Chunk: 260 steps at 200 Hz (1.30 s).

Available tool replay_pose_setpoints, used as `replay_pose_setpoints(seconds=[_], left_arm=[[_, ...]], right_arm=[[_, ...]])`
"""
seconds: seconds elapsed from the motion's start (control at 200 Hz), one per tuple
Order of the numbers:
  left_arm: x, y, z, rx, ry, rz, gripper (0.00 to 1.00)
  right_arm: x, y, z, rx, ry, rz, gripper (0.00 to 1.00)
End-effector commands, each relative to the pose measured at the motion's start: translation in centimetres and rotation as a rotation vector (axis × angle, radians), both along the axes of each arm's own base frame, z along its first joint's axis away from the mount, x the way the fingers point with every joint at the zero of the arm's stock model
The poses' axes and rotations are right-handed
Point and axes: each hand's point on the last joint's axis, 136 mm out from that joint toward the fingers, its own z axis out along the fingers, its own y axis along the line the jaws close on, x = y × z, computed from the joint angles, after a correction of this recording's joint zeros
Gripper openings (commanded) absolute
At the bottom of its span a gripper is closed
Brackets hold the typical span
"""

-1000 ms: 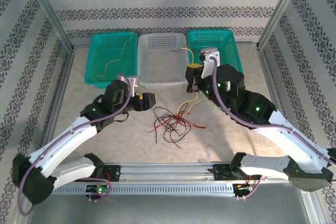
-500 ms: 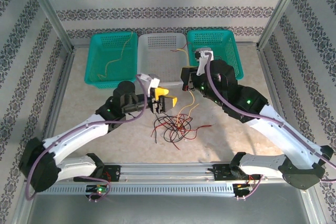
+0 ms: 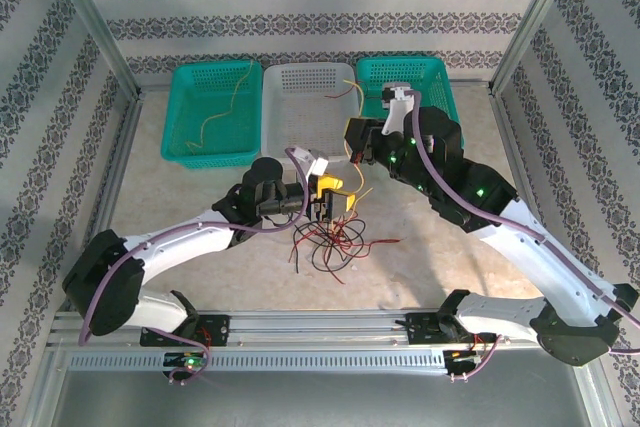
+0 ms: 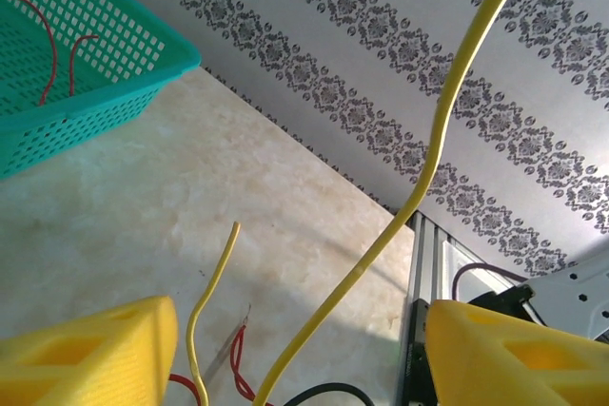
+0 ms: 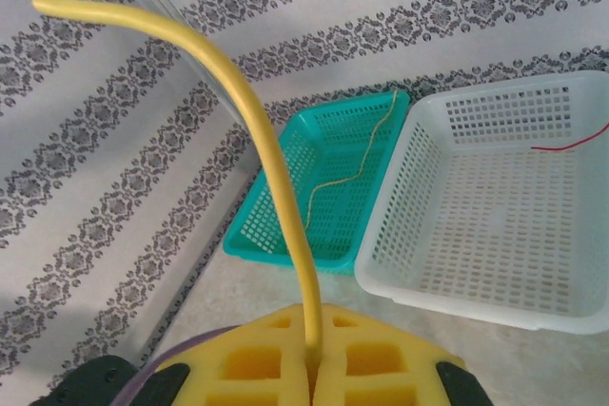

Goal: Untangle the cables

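The cables [image 3: 325,237] lie as a red, black and yellow tangle on the table's middle. My right gripper [image 3: 355,137] [image 5: 312,358] hovers above the white basket's front edge, shut on a yellow cable [image 5: 285,187]. That yellow cable [image 3: 358,182] runs down from it into the tangle. My left gripper [image 3: 330,197] [image 4: 300,368] stands open just above the tangle's back edge. In the left wrist view the yellow cable [image 4: 419,187] rises between the pads [image 4: 86,349] without touching them; a second yellow end [image 4: 214,282] and red and black strands lie below.
Three baskets line the back: a teal basket [image 3: 212,112] holding a tan cable, a white basket [image 3: 310,112] holding a red cable [image 5: 571,140], and another teal basket [image 3: 405,82] with red cables [image 4: 57,64]. Metal frame rails border the table.
My left arm has swung right and forward until its gripper is over the tangle. My right gripper has barely moved, still holding the yellow cable up by the white basket.
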Motion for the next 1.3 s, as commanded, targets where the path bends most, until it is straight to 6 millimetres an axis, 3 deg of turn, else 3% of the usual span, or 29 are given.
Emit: replay_pose_setpoints(seconds=[0.0, 0.18, 0.34, 0.475, 0.6, 0.705, 0.9, 0.984, 1.074, 1.229, 1.294], left_arm=[[-0.6, -0.4, 0.1, -0.01, -0.047, -0.025, 0.63], [-0.8, -0.3, -0.5, -0.004, -0.038, -0.034, 0.37], [-0.8, -0.5, -1.1, 0.003, -0.027, -0.043, 0.32], [-0.6, -0.6, -1.5, 0.005, -0.015, -0.033, 0.2], [-0.2, -0.1, -1.8, 0.016, -0.022, 0.003, 0.0], [0.2, 0.8, -2.1, 0.024, -0.032, 0.061, 0.0], [-0.8, 1.2, -2.8, -0.002, -0.002, 0.041, 0.0], [-1.0, 1.3, -2.8, -0.028, 0.006, 0.041, 0.0], [-0.8, 1.6, -1.8, -0.088, 0.028, 0.053, 0.0], [0.2, 2.3, 2.5, -0.262, 0.066, 0.054, 0.0], [0.2, 2.5, 4.1, -0.307, 0.066, 0.047, 0.0]], right_arm=[[-0.1, -0.1, 2.8, 0.087, -0.045, 0.015, 0.0], [0.2, -0.2, 3.0, 0.103, -0.045, 0.014, 0.0], [0.4, -0.4, 3.0, 0.137, -0.04, 0.011, 0.0], [0.5, -0.9, 3.3, 0.176, -0.037, 0.007, 0.0], [0.7, -1.7, 3.3, 0.201, -0.033, -0.014, 0.0], [0.8, -3.4, 3.4, 0.217, -0.04, -0.06, 0.0], [1.4, -7.9, 3.0, 0.299, -0.028, -0.191, 0.0], [1.9, -8.2, 2.0, 0.313, 0.005, -0.195, 0.0], [2.5, -6.7, 0.1, 0.29, 0.064, -0.146, 0.0], [2.5, -5.2, -5.9, 0.142, 0.198, -0.141, 0.33], [1.9, -5.2, -8.3, 0.097, 0.227, -0.148, 0.4]])
